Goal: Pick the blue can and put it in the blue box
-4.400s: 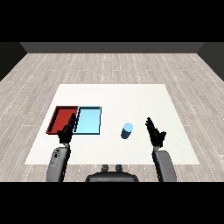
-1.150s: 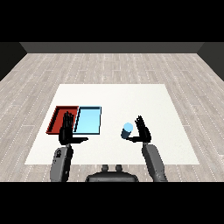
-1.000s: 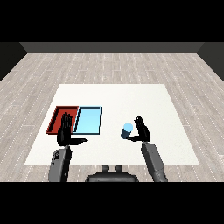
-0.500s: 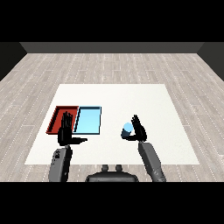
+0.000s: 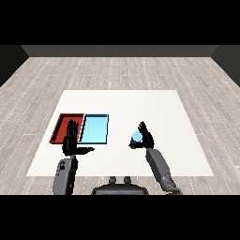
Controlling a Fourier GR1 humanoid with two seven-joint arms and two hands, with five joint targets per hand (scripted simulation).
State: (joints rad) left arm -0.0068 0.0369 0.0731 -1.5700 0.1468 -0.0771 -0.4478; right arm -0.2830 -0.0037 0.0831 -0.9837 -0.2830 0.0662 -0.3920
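The white counter (image 5: pixel 122 101) carries two trays side by side near its left edge: the red tray (image 5: pixel 62 123) at the left and the light blue tray (image 5: pixel 95 129) just right of it. The left hand (image 5: pixel 71 143) is held over the red tray's near edge, its fingers straight and its thumb stretched out to the right, holding nothing. The right hand (image 5: pixel 146 137) is held open beside the blue can (image 5: pixel 136 138), right of the light blue tray and apart from it.
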